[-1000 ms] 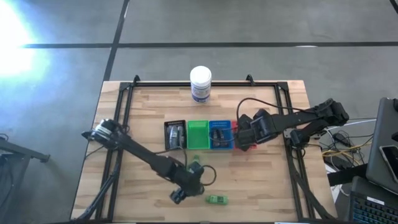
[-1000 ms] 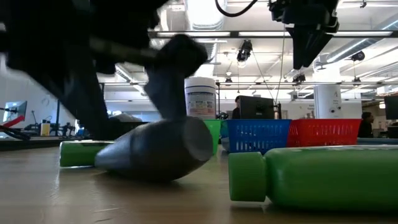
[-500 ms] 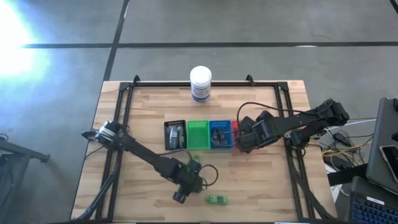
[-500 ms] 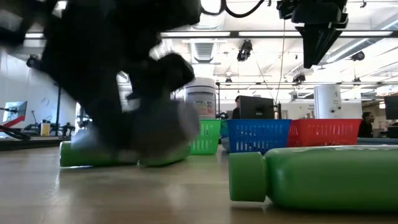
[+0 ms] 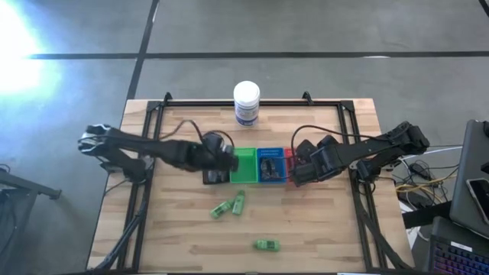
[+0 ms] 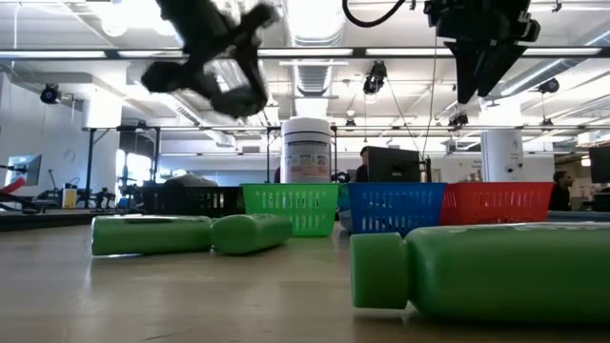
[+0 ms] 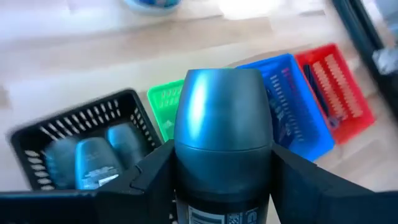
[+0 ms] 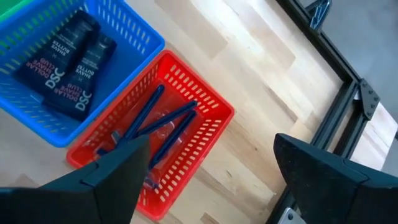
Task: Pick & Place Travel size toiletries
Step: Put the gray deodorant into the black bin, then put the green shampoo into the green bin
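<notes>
My left gripper (image 5: 221,156) is shut on a grey oval tube (image 7: 224,112) and hangs above the black bin (image 7: 37,134), where two more grey tubes (image 7: 93,155) lie. My right gripper (image 5: 295,174) hovers open over the red bin (image 8: 199,93), which holds dark razors (image 8: 155,121). Dark tubes (image 8: 68,56) lie in the blue bin (image 5: 269,164). The green bin (image 5: 243,163) stands between the black and blue ones. Three green bottles lie on their sides on the table: two together (image 5: 229,205) and one near the front edge (image 5: 266,245). My left gripper pinches the grey tube between its two fingers (image 7: 149,180), one on each side of the body (image 7: 186,174) just behind the cap. The rounded cap end (image 7: 224,93) sticks out past the fingertips. The tube is lifted clear, high above the table (image 6: 229,81).
A big white jar (image 5: 246,103) with a blue label stands at the table's far edge. A black metal frame (image 5: 153,122) runs around the tabletop. Free wood lies to the left and right of the bins and along the near edge.
My left gripper has taken hold of the grey tube that lay near the table's front, lifted it clear and carried it up and toward the far edge, to above the black bin. The green bottles have stayed on the table.
</notes>
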Controlling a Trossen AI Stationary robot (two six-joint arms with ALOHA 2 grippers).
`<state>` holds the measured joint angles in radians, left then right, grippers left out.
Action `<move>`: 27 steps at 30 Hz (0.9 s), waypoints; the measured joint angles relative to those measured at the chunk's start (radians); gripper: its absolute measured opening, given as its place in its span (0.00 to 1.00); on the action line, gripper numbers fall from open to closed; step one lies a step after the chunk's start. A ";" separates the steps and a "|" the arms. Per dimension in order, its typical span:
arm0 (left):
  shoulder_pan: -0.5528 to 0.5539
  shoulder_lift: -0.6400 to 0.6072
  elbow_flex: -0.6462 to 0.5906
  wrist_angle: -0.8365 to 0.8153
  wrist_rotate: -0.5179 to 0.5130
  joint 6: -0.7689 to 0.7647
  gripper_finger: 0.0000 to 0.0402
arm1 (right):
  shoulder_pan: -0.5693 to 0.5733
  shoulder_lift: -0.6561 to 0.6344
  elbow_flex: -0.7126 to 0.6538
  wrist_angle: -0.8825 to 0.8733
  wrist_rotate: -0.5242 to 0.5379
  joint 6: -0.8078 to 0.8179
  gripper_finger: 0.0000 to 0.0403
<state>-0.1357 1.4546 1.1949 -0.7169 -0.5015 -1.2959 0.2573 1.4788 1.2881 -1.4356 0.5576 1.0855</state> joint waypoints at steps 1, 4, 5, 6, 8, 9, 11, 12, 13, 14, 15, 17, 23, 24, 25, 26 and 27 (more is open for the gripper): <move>0.028 -0.015 -0.043 0.045 0.030 -0.010 0.52 | 0.000 0.000 0.000 0.000 0.002 0.001 0.85; 0.088 -0.028 -0.149 0.122 0.103 -0.038 0.52 | 0.000 0.000 0.000 0.000 0.011 0.016 0.86; 0.097 -0.026 -0.174 0.128 0.113 -0.048 0.52 | 0.000 0.000 0.000 0.000 0.012 0.020 0.86; 0.101 -0.023 -0.195 0.132 0.119 -0.057 0.52 | 0.000 -0.001 0.000 0.000 0.012 0.024 0.87; 0.102 -0.022 -0.221 0.140 0.110 -0.067 0.52 | 0.000 -0.001 0.000 0.000 0.013 0.033 0.87; 0.102 -0.022 -0.231 0.141 0.098 -0.071 0.52 | 0.000 -0.001 0.000 0.000 0.014 0.034 0.87; 0.102 -0.022 -0.245 0.142 0.075 -0.081 0.57 | 0.000 -0.001 0.000 0.000 0.015 0.034 0.86; 0.104 -0.022 -0.250 0.145 0.068 -0.081 0.60 | 0.000 -0.002 0.000 0.000 0.018 0.034 0.85; 0.104 -0.022 -0.252 0.143 0.062 -0.080 0.65 | 0.000 -0.002 0.000 0.000 0.020 0.034 0.84; 0.104 -0.022 -0.253 0.141 0.054 -0.074 0.69 | 0.000 -0.002 0.000 0.000 0.022 0.034 0.84; 0.103 -0.022 -0.253 0.141 0.054 -0.068 0.74 | 0.000 -0.002 0.000 0.000 0.022 0.034 0.83; 0.104 -0.022 -0.253 0.142 0.053 -0.067 0.80 | 0.000 -0.002 0.000 0.001 0.022 0.034 0.82; 0.107 -0.022 -0.253 0.141 0.044 -0.052 0.84 | 0.000 -0.002 0.000 0.001 0.022 0.034 0.80; 0.106 -0.022 -0.253 0.141 0.045 -0.046 0.84 | 0.000 -0.002 0.000 0.001 0.022 0.034 0.81; 0.106 -0.022 -0.250 0.139 0.048 -0.036 0.83 | 0.000 -0.002 0.000 0.001 0.022 0.034 0.81; 0.106 -0.021 -0.241 0.138 0.054 -0.027 0.83 | 0.000 -0.002 0.000 0.001 0.022 0.034 0.82; 0.103 -0.021 -0.228 0.138 0.057 -0.007 0.82 | 0.000 -0.002 0.000 0.000 0.021 0.034 0.83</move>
<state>-0.0324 1.4338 0.9671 -0.5789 -0.4445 -1.3030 0.2574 1.4769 1.2881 -1.4357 0.5786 1.1191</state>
